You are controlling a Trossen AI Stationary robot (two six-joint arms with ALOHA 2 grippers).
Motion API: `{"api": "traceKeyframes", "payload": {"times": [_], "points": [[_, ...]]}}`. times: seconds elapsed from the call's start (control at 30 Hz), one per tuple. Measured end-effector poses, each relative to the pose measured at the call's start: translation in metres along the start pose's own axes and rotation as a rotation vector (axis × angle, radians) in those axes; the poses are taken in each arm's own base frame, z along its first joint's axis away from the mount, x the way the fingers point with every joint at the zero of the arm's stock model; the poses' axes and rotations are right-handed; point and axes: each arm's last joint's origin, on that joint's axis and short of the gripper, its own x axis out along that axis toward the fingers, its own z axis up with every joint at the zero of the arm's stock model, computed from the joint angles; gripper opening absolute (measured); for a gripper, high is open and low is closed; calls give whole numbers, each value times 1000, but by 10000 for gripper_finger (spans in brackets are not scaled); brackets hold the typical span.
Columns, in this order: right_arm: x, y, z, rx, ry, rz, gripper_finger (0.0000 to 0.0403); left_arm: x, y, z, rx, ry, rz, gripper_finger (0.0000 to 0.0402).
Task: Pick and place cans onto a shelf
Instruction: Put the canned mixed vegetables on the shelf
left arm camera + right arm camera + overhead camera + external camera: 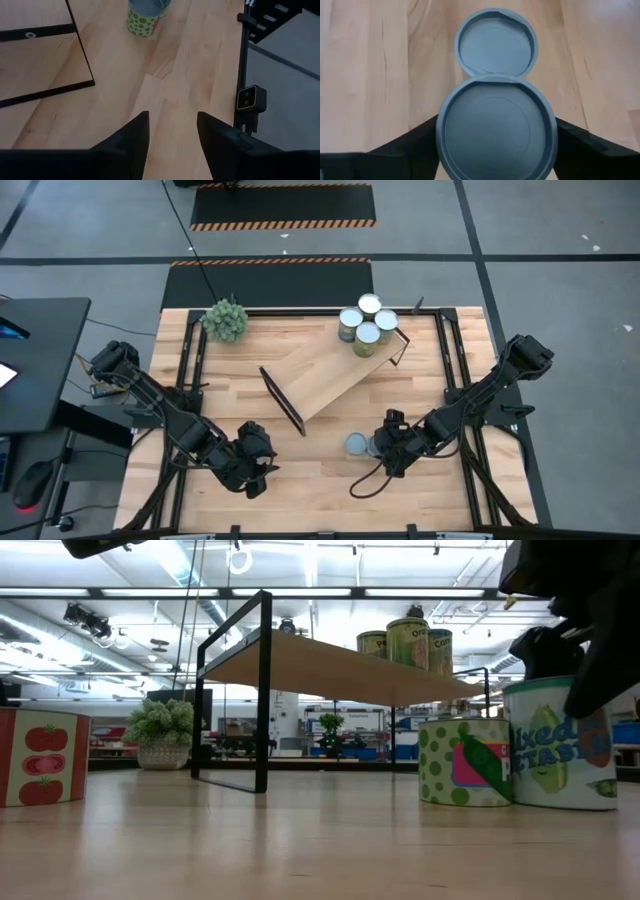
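Note:
The light wood shelf [330, 370] lies slantwise at the table's middle, with several cans [365, 325] on its far right end; they also show in the low view [408, 640]. Two grey-topped cans stand side by side on the table near the front. My right gripper [380, 445] is over the right one, the vegetable can [555, 740], with a finger on each side of it [496, 127]. The green dotted can [357, 443] stands just left of it [496, 42]. My left gripper [262, 452] is open and empty at the front left [172, 130]. My right gripper has the vegetable can between its two fingers, one finger [420, 142] on each side of the can's wall just under the rim [440, 135]. It comes slanting from above and from the table's right. The can stands upright with its bottom on the table [555, 802].
A spiky green plant ball [225, 320] sits at the far left corner. A red tomato can [40, 755] stands at the low view's left. The shelf's black end frame [283, 400] stands between my two grippers. Bare wood lies along the front edge [320, 495].

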Motion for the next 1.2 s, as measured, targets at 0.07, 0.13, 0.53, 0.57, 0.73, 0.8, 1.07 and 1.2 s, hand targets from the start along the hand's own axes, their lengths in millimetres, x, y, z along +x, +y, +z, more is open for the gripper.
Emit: {"api": "traceKeyframes", "payload": {"times": [0.07, 0.13, 0.53, 0.57, 0.73, 0.8, 1.07, 1.2], "points": [[0, 0, 0, 6, 7, 12, 292, 0, 0, 1, -32, -5, -5, 172], [-1, 0, 1, 17, 20, 37, 292, 0, -2, 2, -52, -19, -25, 172], [-49, -18, 21, 93, 118, -4, 293, -2, -2, 12, -105, -90, -41, 172], [-54, -19, 26, 99, 112, -2, 292, -4, 0, 16, -112, -109, -40, 172], [-77, -21, 45, 104, 76, -24, 294, -17, 11, 33, -121, -190, -41, 172], [-86, -22, 55, 97, 52, -48, 294, -24, 17, 40, -128, -218, -41, 172], [-106, -33, 83, 126, -21, -109, 294, -40, 38, 56, -81, -275, 14, 172], [-109, -43, 94, 171, -60, -143, 294, -44, 50, 66, -9, -295, 49, 172]]}}
